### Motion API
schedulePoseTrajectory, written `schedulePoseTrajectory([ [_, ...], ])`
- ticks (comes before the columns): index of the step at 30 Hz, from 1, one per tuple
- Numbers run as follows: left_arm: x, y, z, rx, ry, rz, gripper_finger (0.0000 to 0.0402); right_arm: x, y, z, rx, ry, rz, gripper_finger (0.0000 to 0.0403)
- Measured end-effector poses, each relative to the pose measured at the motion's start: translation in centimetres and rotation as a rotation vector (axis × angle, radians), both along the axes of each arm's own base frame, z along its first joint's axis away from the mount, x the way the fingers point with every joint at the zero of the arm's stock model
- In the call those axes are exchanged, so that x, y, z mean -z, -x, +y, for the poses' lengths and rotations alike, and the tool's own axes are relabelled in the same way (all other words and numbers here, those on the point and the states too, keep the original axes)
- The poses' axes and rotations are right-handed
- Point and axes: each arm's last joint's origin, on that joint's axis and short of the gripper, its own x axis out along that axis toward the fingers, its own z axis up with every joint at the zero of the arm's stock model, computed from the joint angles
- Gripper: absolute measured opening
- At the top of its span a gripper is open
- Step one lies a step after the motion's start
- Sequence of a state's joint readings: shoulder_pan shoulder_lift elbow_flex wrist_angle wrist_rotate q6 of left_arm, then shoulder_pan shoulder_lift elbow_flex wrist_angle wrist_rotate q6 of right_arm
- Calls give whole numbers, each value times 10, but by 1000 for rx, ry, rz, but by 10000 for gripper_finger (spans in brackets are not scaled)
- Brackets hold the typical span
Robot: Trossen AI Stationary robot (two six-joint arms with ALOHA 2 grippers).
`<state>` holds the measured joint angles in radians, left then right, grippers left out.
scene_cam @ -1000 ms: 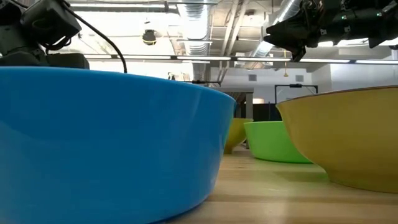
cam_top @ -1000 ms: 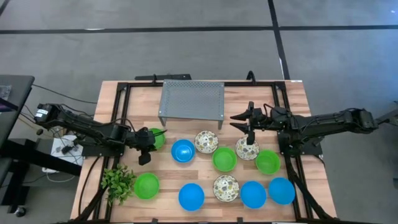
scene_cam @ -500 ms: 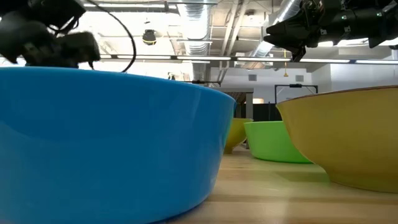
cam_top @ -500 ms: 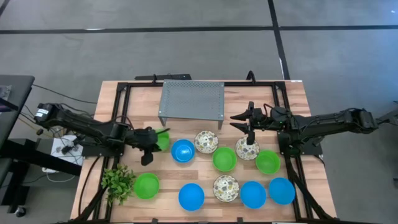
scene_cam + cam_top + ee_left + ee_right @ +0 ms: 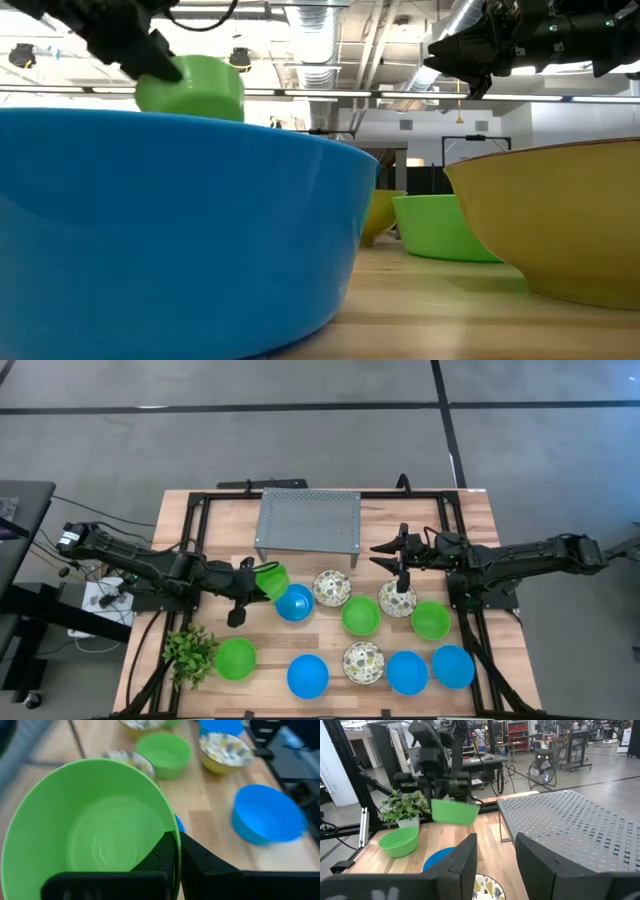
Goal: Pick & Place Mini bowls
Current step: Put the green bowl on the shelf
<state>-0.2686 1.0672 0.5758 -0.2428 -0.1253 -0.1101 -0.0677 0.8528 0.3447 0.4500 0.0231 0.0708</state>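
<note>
My left gripper (image 5: 254, 582) is shut on a plain green mini bowl (image 5: 271, 580), carried in the air just left of a blue bowl (image 5: 294, 602). In the low view that green bowl (image 5: 195, 88) hangs high above the table. My right gripper (image 5: 386, 555) is open and hovers above the table's right half, beside a floral bowl (image 5: 397, 600). Other bowls rest on their bases on the wood: floral (image 5: 331, 588), green (image 5: 361, 616), green (image 5: 431, 620), green (image 5: 236, 659), blue (image 5: 307, 676), floral (image 5: 363, 662), blue (image 5: 407, 672), blue (image 5: 453, 666). My left gripper pinches the green bowl by its rim (image 5: 174, 837), one finger (image 5: 160, 855) inside the bowl and one (image 5: 205, 865) outside its wall. The fingers come slanting down from the table's left. The bowl is lifted clear of the table and tilted.
A grey perforated metal rack (image 5: 308, 522) stands at the table's far middle. A small leafy plant (image 5: 190, 652) sits near the near-left corner. Black frame rails (image 5: 195, 550) run along both sides. Bare wood (image 5: 200, 622) lies around the left arm.
My left gripper has raised the green bowl off the table and carried it toward the table's right, up to the blue bowl. The bowl has tipped from level to tilted. My right arm has kept still.
</note>
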Motion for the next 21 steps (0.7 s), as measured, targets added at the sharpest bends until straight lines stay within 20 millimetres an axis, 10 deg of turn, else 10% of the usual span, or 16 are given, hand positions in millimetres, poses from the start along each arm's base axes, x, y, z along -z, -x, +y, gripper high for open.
schedulePoseTrajectory([
  [21, -41, -20, 72, -239, -230, -129, 11, 0, 0, 0, 0, 0, 0, 122],
])
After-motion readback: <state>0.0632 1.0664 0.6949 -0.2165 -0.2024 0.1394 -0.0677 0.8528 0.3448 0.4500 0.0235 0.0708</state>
